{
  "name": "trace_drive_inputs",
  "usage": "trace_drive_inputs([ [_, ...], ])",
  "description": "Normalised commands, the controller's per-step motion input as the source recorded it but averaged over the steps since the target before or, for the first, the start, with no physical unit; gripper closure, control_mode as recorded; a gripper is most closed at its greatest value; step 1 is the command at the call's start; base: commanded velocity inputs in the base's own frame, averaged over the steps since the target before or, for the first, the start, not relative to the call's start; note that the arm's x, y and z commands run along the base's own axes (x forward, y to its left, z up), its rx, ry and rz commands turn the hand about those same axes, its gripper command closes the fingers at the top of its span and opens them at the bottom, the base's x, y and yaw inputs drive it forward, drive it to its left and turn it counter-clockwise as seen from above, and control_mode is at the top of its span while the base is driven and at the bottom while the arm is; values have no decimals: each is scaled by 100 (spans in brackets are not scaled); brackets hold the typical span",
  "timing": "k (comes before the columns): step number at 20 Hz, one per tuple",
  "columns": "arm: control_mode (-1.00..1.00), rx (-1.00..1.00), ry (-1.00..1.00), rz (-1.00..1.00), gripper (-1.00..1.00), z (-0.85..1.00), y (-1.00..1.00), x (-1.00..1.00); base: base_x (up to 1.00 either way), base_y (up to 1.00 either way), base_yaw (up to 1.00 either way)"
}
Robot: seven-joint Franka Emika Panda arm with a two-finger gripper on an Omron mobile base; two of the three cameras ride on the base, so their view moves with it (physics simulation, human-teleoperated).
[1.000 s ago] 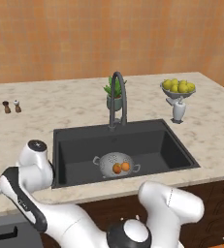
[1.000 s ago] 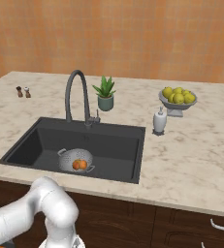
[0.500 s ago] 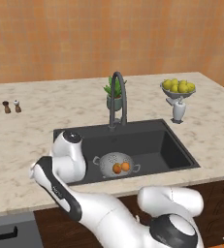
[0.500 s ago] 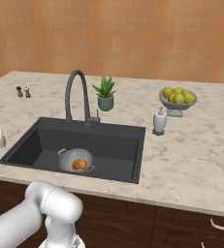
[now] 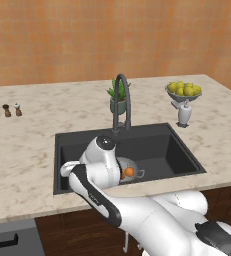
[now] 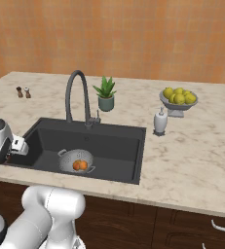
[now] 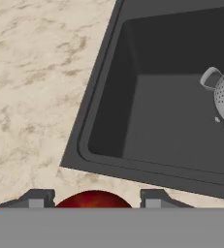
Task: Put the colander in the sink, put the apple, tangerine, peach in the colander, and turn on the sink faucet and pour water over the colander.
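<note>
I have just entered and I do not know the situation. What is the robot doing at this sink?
The gripper holds the red apple between its fingers, above the counter beside the sink. The colander already stands in the sink with two orange fruits inside. The apple is not yet in the colander. The faucet shows no water running.

Marble counter (image 6: 192, 155): plant (image 6: 105, 94), fruit bowl (image 6: 178, 99), shakers (image 6: 23, 92).
</note>
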Motion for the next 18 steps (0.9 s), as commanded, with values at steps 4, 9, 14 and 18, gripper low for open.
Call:
trace_drive_inputs([
  [4, -100, 0, 0, -24, 100, 0, -100, 15, 0, 0, 0],
  [9, -100, 0, 6, -25, 100, 1, -95, 37, 0, 0, 0],
  [14, -100, 0, 24, -22, 100, 19, -84, 26, 0, 0, 0],
  [18, -100, -3, 23, -20, 100, 9, -48, 36, 0, 0, 0],
])
